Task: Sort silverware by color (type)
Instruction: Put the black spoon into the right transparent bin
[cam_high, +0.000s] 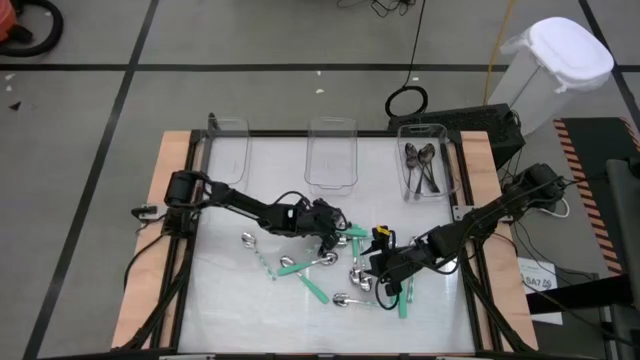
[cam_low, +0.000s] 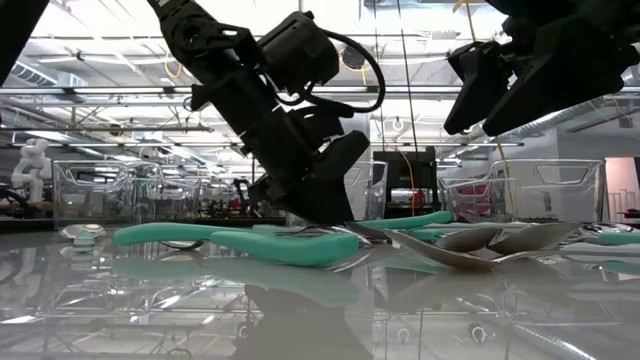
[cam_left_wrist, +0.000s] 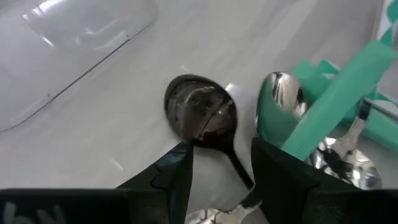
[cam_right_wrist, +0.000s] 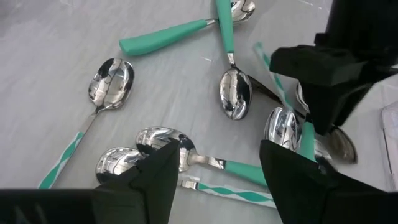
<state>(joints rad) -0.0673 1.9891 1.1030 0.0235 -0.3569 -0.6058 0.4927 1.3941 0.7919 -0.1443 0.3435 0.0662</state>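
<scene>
While our left fingers (cam_left_wrist: 221, 177) straddle one dark blackish metal spoon (cam_left_wrist: 202, 115), spread, our right fingers (cam_right_wrist: 217, 165) gape above five teal-handled spoons (cam_right_wrist: 165, 36).

**Spoons: one kind binned, the rest loose mid-table**

I see a few dark spoons (cam_high: 422, 165) lying lengthwise in the far right bin, bowls toward the far end. One more dark spoon (cam_left_wrist: 202, 118) lies bowl-up on the table, its thin handle running under a silver one. The teal-handled spoons (cam_high: 300, 267) are scattered flat at mid-table, handles pointing in different directions, some crossing each other. I count several shiny silver bowls (cam_right_wrist: 113, 81) facing up among them. One striped-handled spoon (cam_high: 248, 239) lies a little apart on the left.
</scene>
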